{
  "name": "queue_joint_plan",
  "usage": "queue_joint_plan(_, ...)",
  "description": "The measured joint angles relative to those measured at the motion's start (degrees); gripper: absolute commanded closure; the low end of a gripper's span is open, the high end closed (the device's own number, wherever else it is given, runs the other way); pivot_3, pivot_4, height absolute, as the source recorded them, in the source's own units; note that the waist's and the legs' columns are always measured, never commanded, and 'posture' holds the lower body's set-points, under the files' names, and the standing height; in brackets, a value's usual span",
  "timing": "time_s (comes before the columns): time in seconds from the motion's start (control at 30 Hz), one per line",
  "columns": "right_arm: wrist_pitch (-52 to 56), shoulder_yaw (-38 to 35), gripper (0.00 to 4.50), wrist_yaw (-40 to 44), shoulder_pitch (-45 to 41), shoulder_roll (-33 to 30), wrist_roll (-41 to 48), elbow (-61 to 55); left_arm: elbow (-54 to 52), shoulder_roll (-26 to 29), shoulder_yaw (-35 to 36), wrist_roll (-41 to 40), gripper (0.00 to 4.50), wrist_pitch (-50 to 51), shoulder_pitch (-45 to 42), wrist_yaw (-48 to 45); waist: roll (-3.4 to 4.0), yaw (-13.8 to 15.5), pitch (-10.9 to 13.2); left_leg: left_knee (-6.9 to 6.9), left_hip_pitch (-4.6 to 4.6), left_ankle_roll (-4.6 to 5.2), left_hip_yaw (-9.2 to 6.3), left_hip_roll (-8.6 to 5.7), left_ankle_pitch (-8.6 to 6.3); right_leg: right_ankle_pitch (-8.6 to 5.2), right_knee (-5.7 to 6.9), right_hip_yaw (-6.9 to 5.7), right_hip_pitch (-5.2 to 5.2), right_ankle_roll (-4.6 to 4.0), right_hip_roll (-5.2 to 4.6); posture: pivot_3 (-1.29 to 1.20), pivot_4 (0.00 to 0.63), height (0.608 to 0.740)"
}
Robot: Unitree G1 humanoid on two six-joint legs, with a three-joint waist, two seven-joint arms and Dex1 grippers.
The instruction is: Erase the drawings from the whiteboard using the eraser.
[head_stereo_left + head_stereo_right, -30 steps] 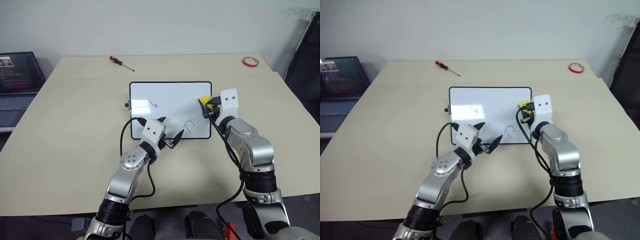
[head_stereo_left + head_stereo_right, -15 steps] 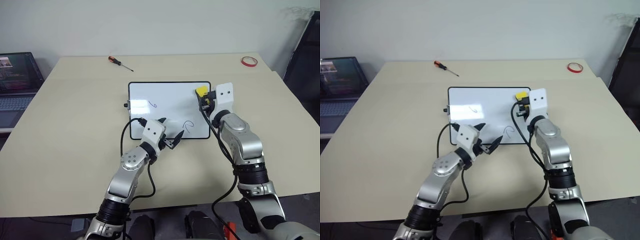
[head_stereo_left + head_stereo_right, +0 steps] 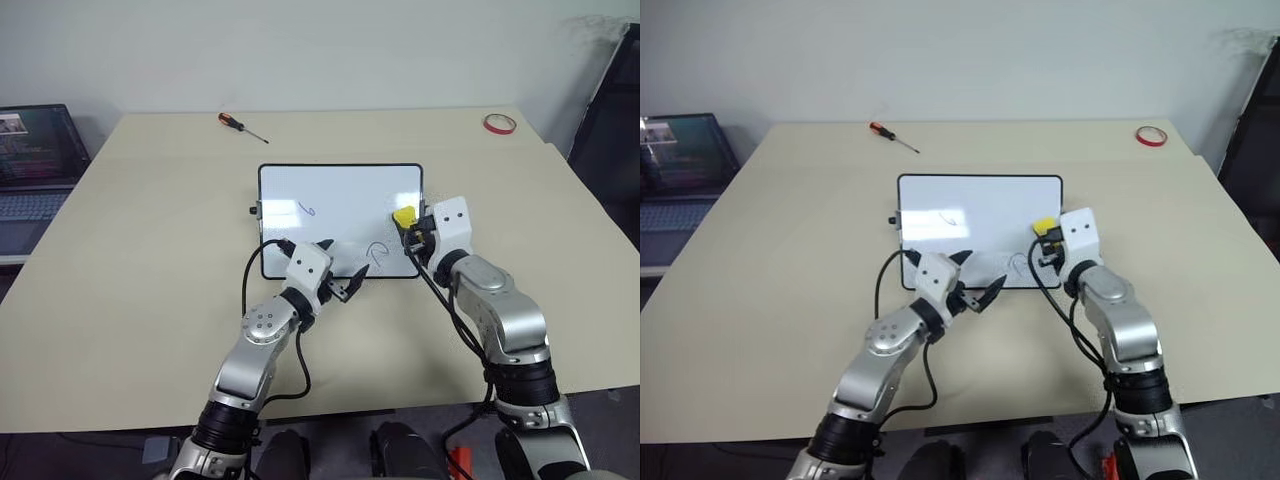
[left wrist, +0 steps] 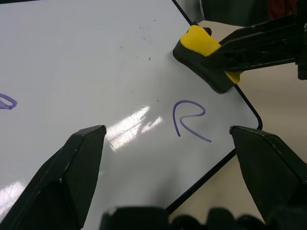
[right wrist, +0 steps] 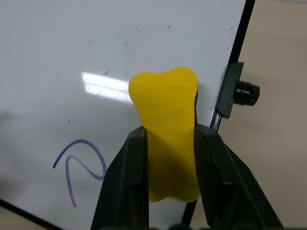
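Note:
The whiteboard (image 3: pixel 340 200) lies flat in the middle of the table. Two thin purple drawings show on it: a small curl (image 3: pixel 308 210) at the left and a hooked squiggle (image 4: pixel 189 120) near the front right corner. My right gripper (image 5: pixel 169 130) is shut on the yellow eraser (image 5: pixel 165 110). The eraser's dark underside (image 4: pixel 201 76) lies on the board by its right edge, just beyond the hooked squiggle. My left gripper (image 4: pixel 167 132) stands open over the board's near edge, with nothing between its fingers.
A screwdriver (image 3: pixel 243 125) with a red handle lies at the far side of the table. A red tape roll (image 3: pixel 500 123) sits at the far right corner. A laptop (image 3: pixel 35 160) stands off the table's left side.
The right gripper with the eraser first slid toward the board's far right corner. It then came back along the right edge toward the near side. The left arm stayed put.

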Motion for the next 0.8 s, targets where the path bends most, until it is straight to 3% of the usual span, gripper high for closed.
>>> queue_joint_plan(0.37,-12.5,0.27,3.53,2.34,2.07,-2.59,-0.61,-2.39,-4.63,1.87,0.0,-0.14,0.0,0.83,1.5,-0.96,0.0,0.0,0.03,-0.03,-0.17,0.0,-0.04,0.01,0.0,0.0,-0.08,-0.03,-0.09,0.0,0.0,0.0,0.15,0.74)
queue_joint_plan(0.63,-14.35,0.11,3.53,3.58,4.6,-4.41,-0.5,-4.53,-8.19,4.64,-0.05,0.24,0.0,0.87,9.63,-1.01,0.0,0.0,0.04,-0.02,-0.17,0.0,-0.08,0.02,0.0,0.0,-0.07,-0.05,-0.09,0.0,-0.01,0.0,0.15,0.74)
queue_joint_plan(0.8,-17.75,1.33,3.53,4.87,5.65,-5.17,-1.52,-4.5,-6.81,4.84,0.02,1.45,0.0,-4.24,13.66,-0.12,0.0,0.08,0.04,-0.01,-0.17,0.0,-0.1,0.01,0.0,-0.01,-0.07,-0.06,-0.09,0.0,-0.01,0.0,0.15,0.74)
